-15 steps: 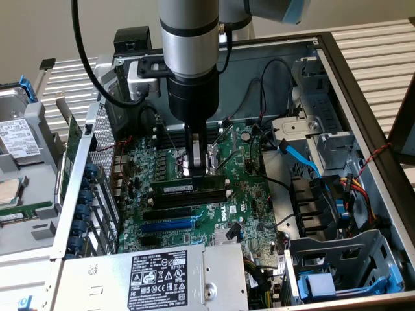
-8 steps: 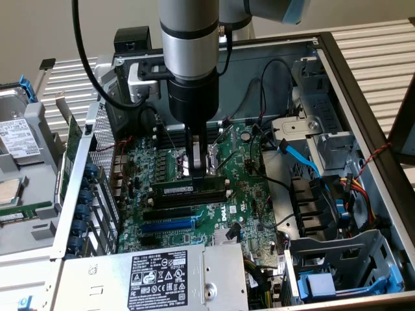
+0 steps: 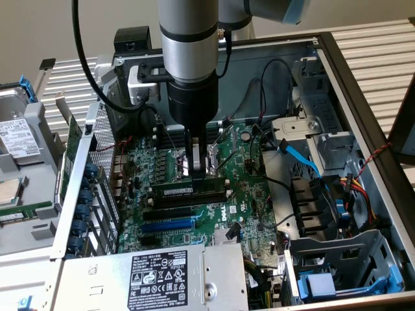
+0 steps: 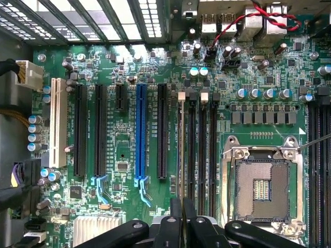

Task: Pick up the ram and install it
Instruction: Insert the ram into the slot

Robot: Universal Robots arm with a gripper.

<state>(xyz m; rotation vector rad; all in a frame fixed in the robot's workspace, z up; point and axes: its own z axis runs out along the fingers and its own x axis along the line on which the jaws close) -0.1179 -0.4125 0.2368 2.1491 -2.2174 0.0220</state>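
Nearest in the exterior view lies the grey power supply (image 3: 159,278), and behind it on the motherboard (image 3: 249,194) is the blue slot (image 3: 167,225). A little farther back the ram (image 3: 188,190) stands on its long edge in a black slot. The gripper (image 3: 200,175) hangs straight above it, its fingers closed on the ram's thin upper edge.

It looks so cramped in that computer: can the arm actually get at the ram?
Likely yes: the case stands open above, and the fingers seem shut on the ram itself, with nothing in between.
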